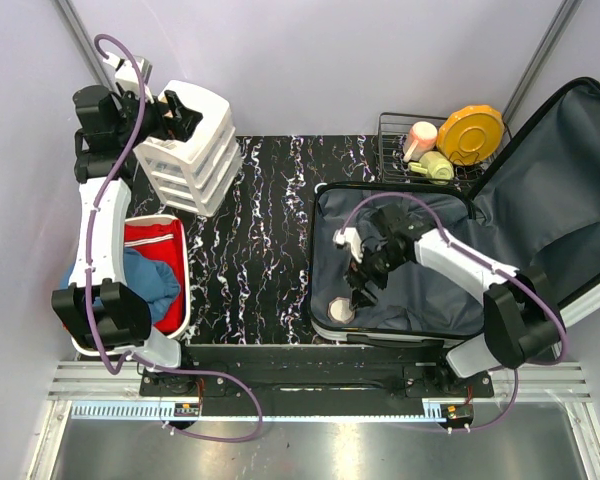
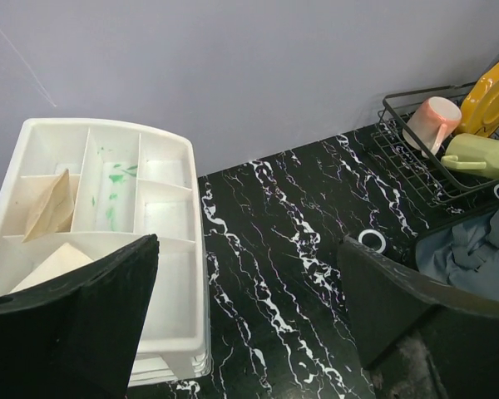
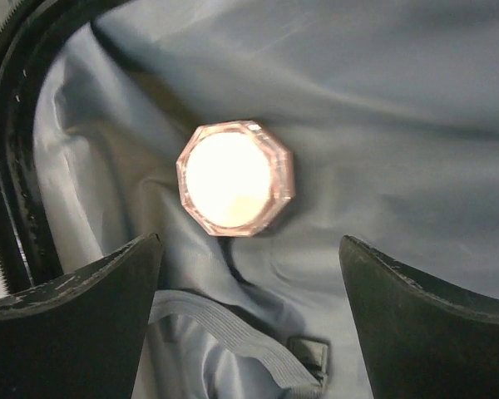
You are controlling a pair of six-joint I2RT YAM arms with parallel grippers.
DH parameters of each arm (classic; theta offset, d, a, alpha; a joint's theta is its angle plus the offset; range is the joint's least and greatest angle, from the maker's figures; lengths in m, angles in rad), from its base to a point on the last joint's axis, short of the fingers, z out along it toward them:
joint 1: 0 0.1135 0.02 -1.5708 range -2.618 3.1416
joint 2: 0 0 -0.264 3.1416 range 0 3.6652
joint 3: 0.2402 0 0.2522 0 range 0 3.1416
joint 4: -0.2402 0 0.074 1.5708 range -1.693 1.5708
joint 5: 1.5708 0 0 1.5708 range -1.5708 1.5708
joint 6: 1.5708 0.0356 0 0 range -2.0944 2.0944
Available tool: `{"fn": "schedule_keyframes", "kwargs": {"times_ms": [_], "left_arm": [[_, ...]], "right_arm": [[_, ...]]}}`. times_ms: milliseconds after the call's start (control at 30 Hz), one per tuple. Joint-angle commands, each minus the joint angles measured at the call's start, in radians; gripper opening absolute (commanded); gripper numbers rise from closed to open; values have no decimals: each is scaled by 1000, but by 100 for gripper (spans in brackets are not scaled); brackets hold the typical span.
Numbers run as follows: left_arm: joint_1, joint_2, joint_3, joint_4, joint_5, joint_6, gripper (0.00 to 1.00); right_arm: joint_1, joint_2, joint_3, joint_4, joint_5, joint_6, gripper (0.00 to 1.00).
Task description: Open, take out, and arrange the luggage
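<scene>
Luggage lies open on the right half of the black marble table. Its base shell is flat near the front edge and its lid is tipped back toward the right wall, so the grey lining is fully exposed for picking.

Right gripper hangs inside the base shell near its front-left corner, pointing down at a slant with jaws wide apart and nothing between them. An octagonal clear jar with a pale lid sits on the lining directly below, centred between the fingers. That looks like a line-up for a top grasp, with no contact yet. An elastic strap lies just beside the jar and could snag on the way down.

As far as I can see, the jar is the only loose item left in the shell.

Left gripper is parked over the white drawer unit at the far-left corner, jaws apart and empty. My guess is it's just keeping clear. The unit's top tray is divided into compartments: tan folded pieces on the left, green smears in the middle, and the rest bare.

- White tub, front-left edge: red garment with a blue cloth on top.
- Wire dish rack, far edge beside the lid: pink cup, green cup, yellow plate standing on edge.
</scene>
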Motion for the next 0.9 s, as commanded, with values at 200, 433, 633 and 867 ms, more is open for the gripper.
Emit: {"fn": "schedule_keyframes", "kwargs": {"times_ms": [200, 433, 633, 867], "left_arm": [[6, -72, -19, 69, -11, -25, 91], [6, -81, -47, 102, -26, -53, 91], [6, -87, -56, 110, -38, -50, 91], [7, -92, -67, 125, -38, -62, 91]], "right_arm": [[199, -106, -218, 374, 166, -1, 100], [280, -94, -257, 397, 251, -67, 100], [340, -83, -295, 449, 333, -81, 99], [341, -3, -258, 518, 474, -29, 68]]}}
